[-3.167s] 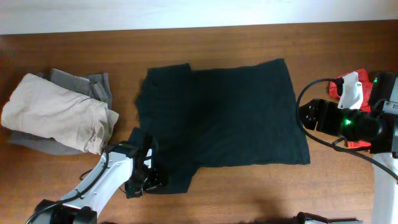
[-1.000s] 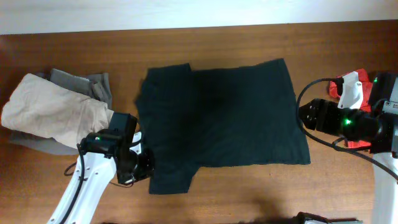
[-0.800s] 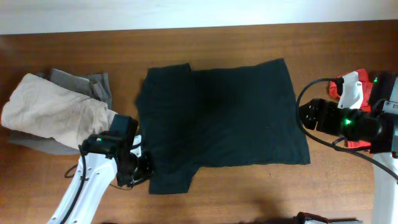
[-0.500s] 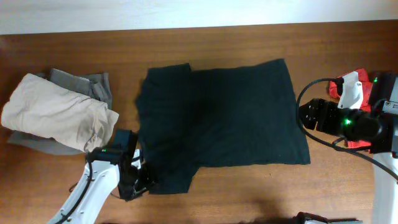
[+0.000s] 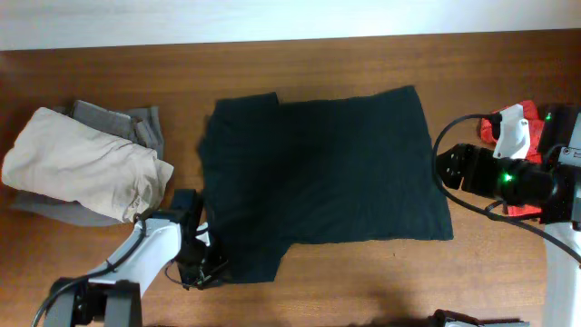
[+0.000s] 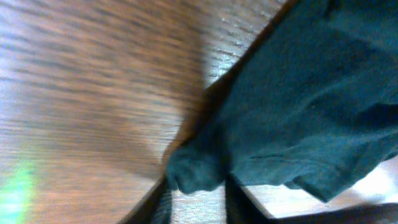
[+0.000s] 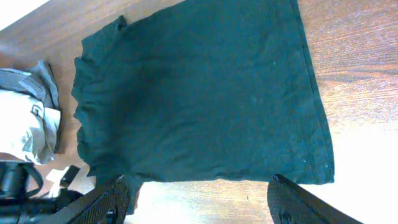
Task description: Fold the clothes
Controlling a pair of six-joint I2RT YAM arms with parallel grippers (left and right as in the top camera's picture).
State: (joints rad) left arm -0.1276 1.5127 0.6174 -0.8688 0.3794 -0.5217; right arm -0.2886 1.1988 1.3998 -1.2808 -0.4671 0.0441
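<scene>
Overhead view: black T-shirt lies spread flat at the centre of the wooden table — plain, very dark, soft fabric, short sleeves at its left end, one toward the top edge and one toward the bottom. Surface mostly smooth; left edge slightly rumpled. Left gripper sits at the lower sleeve's corner, lower left of the frame. Right gripper is at the shirt's right edge. Beige garment on a grey garment at far left; red garment at far right.

Left wrist view: blurred. Sleeve corner is bunched into a wad between the fingers — jaws narrow, still closing on it.

Right wrist view: most of the shirt visible, flat, filling most of the frame. Fingers stand wide apart in the lower corners, nothing between them.
</scene>
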